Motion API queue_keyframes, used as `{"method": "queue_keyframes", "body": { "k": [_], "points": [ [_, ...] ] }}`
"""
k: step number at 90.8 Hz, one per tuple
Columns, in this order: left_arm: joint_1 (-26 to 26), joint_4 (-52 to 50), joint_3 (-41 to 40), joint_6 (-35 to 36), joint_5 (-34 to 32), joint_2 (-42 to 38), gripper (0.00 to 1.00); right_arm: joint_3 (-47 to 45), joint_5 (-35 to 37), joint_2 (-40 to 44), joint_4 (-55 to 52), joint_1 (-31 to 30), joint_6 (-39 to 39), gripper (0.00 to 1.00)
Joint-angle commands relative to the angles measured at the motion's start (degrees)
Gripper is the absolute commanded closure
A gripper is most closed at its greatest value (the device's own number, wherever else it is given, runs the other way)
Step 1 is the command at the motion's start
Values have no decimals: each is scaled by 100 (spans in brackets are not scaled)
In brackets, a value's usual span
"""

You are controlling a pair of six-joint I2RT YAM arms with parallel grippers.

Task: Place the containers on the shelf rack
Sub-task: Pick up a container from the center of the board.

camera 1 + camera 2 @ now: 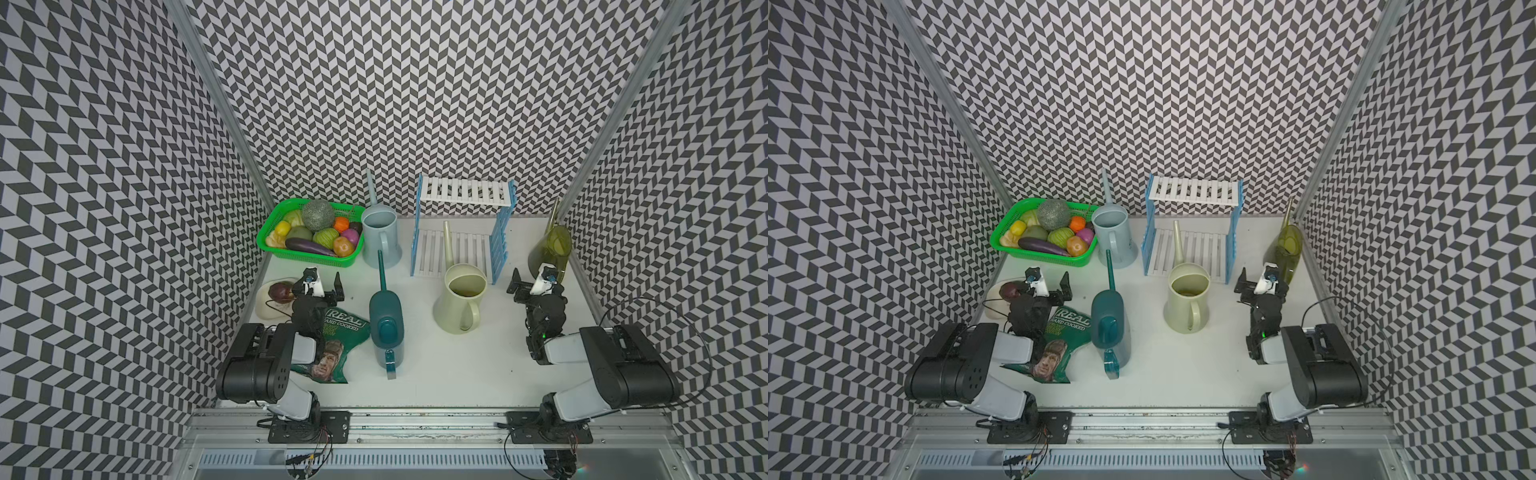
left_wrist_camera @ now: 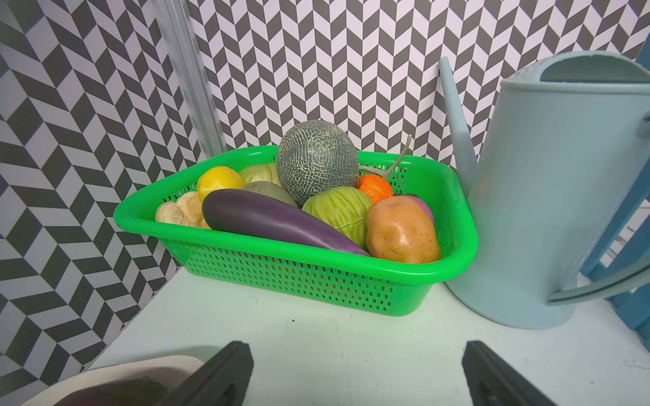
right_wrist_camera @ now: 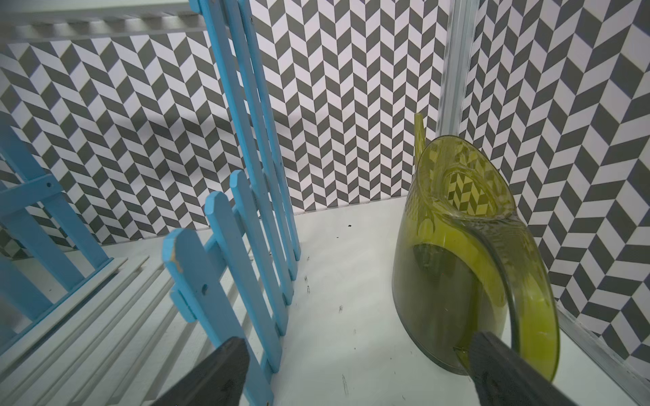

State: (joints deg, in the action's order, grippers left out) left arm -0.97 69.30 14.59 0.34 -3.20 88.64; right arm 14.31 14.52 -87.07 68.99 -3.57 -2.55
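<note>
The shelf rack (image 1: 461, 192) (image 1: 1194, 191) (image 3: 225, 246) stands at the back with both shelves bare. A light blue can (image 1: 380, 239) (image 2: 548, 193) is upright left of it. In front of the rack stands a cream can (image 1: 459, 301). The dark teal can (image 1: 386, 328) is at the middle. By the right wall is the olive green can (image 1: 550, 249) (image 3: 457, 263). My left gripper (image 1: 320, 286) (image 2: 357, 355) is open and empty, short of the basket. Between the rack's side and the olive can's handle, my right gripper (image 1: 534, 282) (image 3: 362, 346) is open and empty.
A green mesh basket (image 1: 316, 258) (image 2: 281, 253) of fruit and vegetables fills the back left corner, touching the blue can. A crisp packet (image 1: 336, 353) lies under my left arm. A cream dish (image 1: 266, 309) with a dark fruit sits at the left edge. Patterned walls close three sides.
</note>
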Motion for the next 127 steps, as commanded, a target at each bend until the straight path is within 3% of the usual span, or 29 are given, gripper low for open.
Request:
{"method": "queue_keyframes", "body": {
  "k": [1,47,60,69,84,96,104,127],
  "points": [
    [35,20,68,19,65,4,0,20,-20,-26,200,-16,37,0],
    [36,-8,25,37,91,-207,0,-91,35,88,368,-25,7,0],
    [38,-1559,557,316,620,-1088,0,-112,-41,1008,-542,-27,-8,0],
    [51,-3602,1619,679,722,-1182,0,58,-76,1940,-1763,-30,-337,0],
    [138,-5991,2853,1190,1197,-1448,0,768,-414,3529,-4727,-37,-1369,1],
    [172,-7661,3796,1476,1727,-1551,0,1462,-1369,4333,-6695,-83,-1823,10],
    [168,-8413,4177,1539,2096,-1610,0,1898,-1642,4660,-7832,-519,-1874,17],
    [161,-9262,4619,1548,2886,-1731,0,2661,-221,5159,-9883,-3466,-2939,24]
  ]
}}
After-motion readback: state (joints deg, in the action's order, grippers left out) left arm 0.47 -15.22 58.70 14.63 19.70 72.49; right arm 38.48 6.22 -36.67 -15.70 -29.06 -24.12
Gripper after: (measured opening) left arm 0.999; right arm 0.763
